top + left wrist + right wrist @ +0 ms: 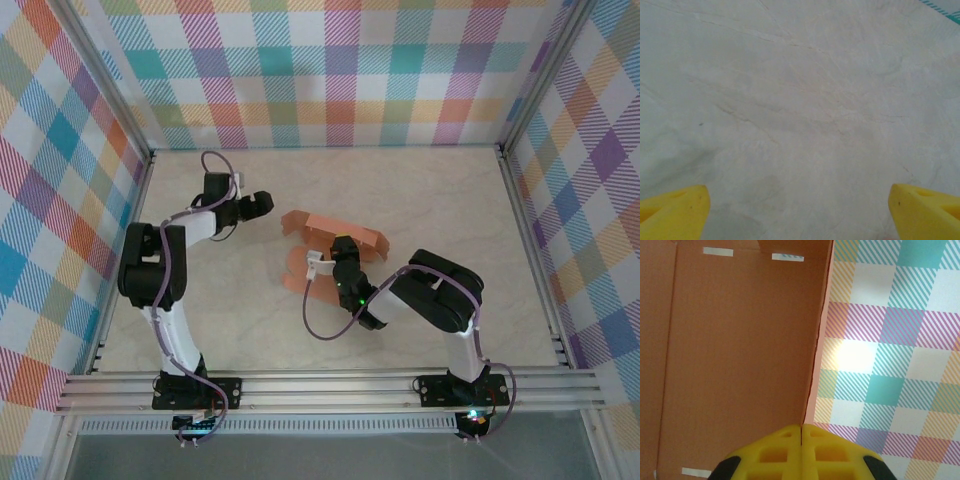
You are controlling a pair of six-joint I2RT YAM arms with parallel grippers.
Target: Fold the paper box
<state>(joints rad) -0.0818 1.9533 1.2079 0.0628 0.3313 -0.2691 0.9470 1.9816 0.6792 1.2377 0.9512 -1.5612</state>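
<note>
Box (pixel 303 222) sits at table (pixel 440 200) centre, part-formed: some walls up, flap at its 6 o'clock flat, nothing closed, most folding left. Right gripper (pixel 801 432) is pinched tight on a wall edge. Left gripper (pixel 800 205) is spread wide and empty at the box's 10 o'clock.

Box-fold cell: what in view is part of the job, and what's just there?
Job: paper box, partly folded; right gripper, shut on one panel edge of it; left gripper, open above the table.
Just there: plaid walls; aluminium frame rail.
</note>
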